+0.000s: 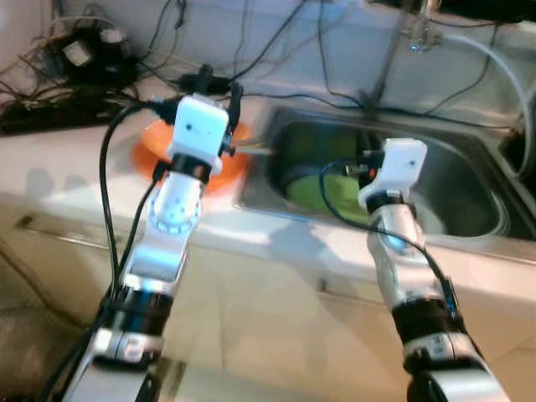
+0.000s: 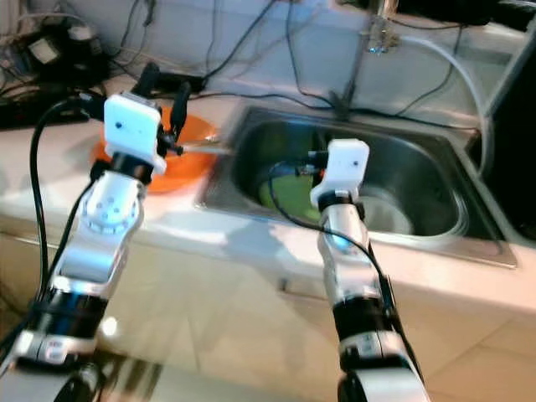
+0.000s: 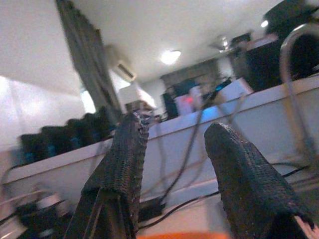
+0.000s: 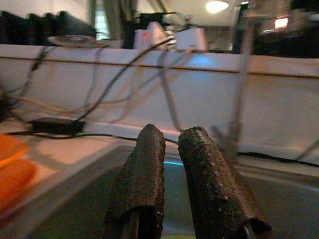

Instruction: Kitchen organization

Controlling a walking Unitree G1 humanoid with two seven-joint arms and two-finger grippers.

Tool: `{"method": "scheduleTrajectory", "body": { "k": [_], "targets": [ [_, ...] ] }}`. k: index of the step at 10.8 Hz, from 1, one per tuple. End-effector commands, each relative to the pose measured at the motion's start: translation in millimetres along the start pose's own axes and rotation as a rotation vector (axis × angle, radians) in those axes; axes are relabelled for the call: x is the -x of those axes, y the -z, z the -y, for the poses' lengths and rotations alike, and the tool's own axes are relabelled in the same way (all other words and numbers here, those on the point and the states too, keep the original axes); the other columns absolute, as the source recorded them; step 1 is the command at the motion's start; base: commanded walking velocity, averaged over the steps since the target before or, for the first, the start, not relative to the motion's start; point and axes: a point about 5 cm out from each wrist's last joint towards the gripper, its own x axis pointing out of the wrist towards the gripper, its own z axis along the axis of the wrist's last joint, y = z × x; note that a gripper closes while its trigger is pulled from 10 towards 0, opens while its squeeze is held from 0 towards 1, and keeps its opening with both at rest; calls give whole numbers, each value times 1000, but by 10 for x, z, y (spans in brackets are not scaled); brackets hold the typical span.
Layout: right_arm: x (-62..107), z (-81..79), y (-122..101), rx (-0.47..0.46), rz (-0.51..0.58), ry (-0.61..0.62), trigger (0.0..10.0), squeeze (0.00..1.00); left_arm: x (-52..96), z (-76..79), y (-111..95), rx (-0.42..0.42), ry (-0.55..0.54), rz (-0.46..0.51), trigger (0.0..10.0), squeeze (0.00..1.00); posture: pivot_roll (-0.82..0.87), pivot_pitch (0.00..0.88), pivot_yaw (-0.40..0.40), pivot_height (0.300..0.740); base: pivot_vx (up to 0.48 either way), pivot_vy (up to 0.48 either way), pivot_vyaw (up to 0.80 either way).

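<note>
Hovering over the orange plate (image 1: 151, 155), left gripper (image 3: 174, 144) spread; right gripper (image 4: 172, 144) nearly pressed together above sink (image 2: 435, 180) with green plate (image 1: 322, 188).

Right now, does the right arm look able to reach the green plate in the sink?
Probably yes: the right gripper hangs above the green plate inside the sink, with nothing visibly between them.

A plate (image 1: 151, 155) sits on the counter (image 1: 75, 180) at nine o'clock of the sink (image 1: 469, 197); another dish (image 1: 322, 188) lies inside the sink. Cables (image 1: 67, 59) sprawl at eleven o'clock, the faucet (image 1: 419, 33) at one.
</note>
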Motion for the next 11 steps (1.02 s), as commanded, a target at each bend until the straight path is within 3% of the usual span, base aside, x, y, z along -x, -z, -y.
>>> {"method": "scheduleTrajectory", "body": {
  "k": [1,4,6,8,11],
  "targets": [
    [-3,-5,-28,4,5,-9,10000,0,41,-4,16,-5,23,-10,10000,0,228,0,-41,740,0,0,800],
    [7,-17,2,-19,-12,3,10000,0,300,-81,174,-106,158,-66,10000,0,237,0,-41,740,0,0,0],
    [3,-21,27,-35,-33,8,10000,0,434,-51,269,-179,293,-121,10000,0,244,0,-45,740,0,0,0],
    [-13,28,45,-27,-57,35,10000,0,455,22,249,-220,380,-111,10000,0,249,0,-49,740,0,0,-391],
    [5,-40,38,-33,-47,16,10000,0,404,-8,229,-251,375,-108,10000,0,251,0,-48,740,0,0,0]
  ]
}}
